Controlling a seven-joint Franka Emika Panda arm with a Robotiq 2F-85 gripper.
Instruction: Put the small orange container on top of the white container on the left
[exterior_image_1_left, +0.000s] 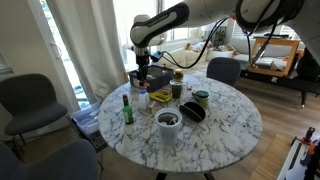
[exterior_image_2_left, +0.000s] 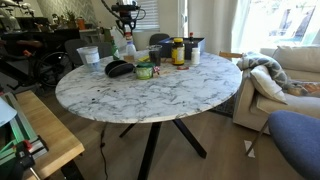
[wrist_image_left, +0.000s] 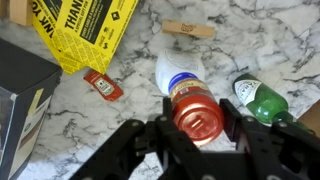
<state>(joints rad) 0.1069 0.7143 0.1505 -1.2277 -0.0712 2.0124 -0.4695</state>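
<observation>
A: An exterior view?
B: My arm bends over the far side of the table (exterior_image_1_left: 230, 125), wrist down, gripper (exterior_image_1_left: 143, 62) hanging above it. White container (exterior_image_1_left: 168, 125) right beneath, the orange one just above it.
A: An exterior view again?
B: Gripper (exterior_image_2_left: 126, 30) high; white container (exterior_image_2_left: 88, 58) untouched.
A: Wrist view?
B: 2 jaws look clamped on the orange container (wrist_image_left: 197, 112). Lift and carrying look done; placing remains.

Glossy marble table (exterior_image_2_left: 150, 90) — orange container (wrist_image_left: 198, 118), perhaps plastic
</observation>
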